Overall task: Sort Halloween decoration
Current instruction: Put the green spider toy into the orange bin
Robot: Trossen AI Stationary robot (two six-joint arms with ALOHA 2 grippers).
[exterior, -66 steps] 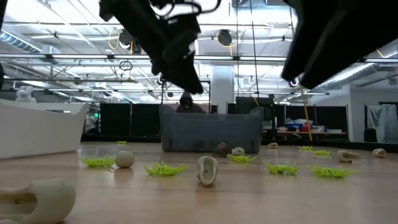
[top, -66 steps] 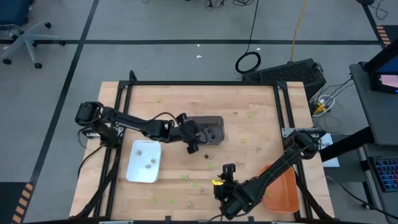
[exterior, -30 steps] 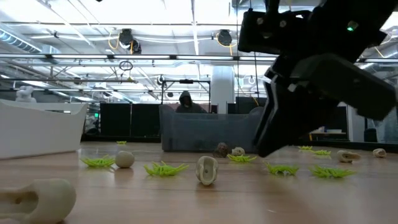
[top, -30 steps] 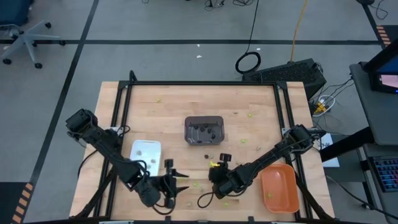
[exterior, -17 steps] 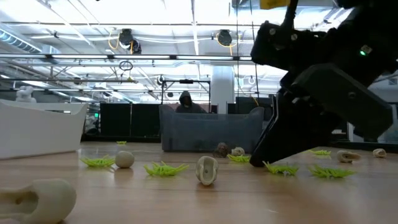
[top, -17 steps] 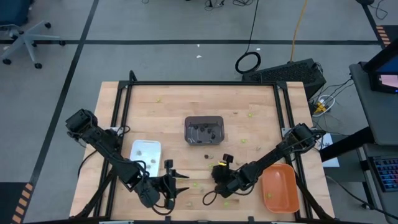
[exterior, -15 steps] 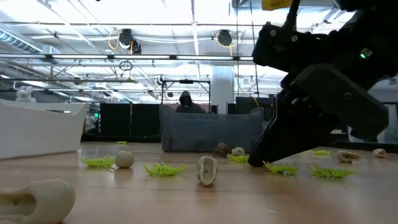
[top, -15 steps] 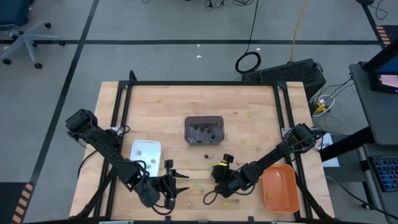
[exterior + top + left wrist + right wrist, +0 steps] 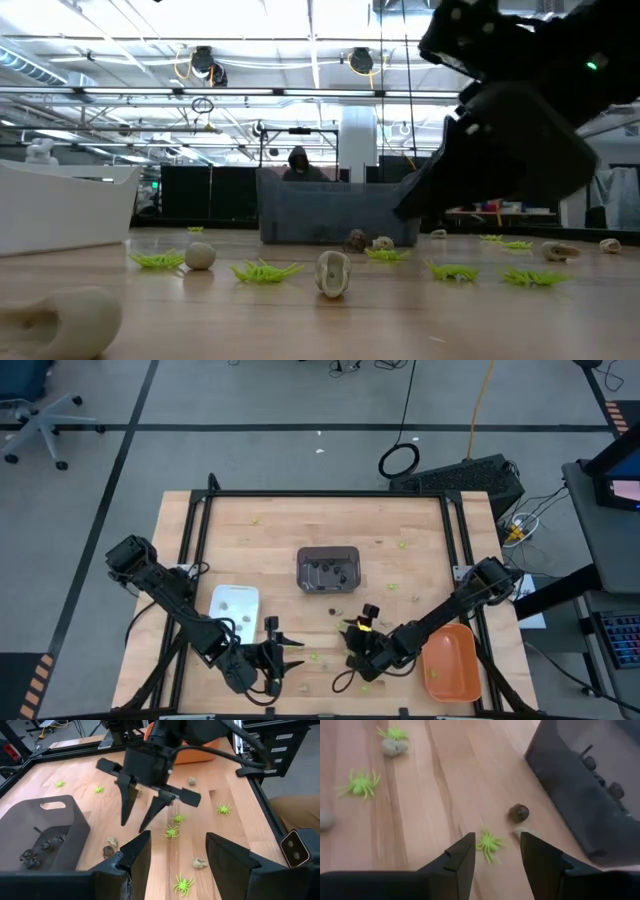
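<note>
Wooden, pale and grained, the tabletop (image 9: 280, 530) carries small lime-green plastic spiders (image 9: 171, 831), tan skull-like lumps (image 9: 333, 272) and dark brown trinkets (image 9: 519, 813), strewn mostly toward its near edge. A dark grey rectangular plastic tray (image 9: 328, 569) sits mid-table with dark pieces inside; a white tray (image 9: 233, 607) lies toward the left edge, an orange tray (image 9: 448, 663) by the near right corner. The right gripper (image 9: 142, 810) hangs over the spiders, fingers parted and empty; it has lifted since half a second ago. The left gripper (image 9: 283, 658) waits near the near edge, fingers spread, holding nothing.
</note>
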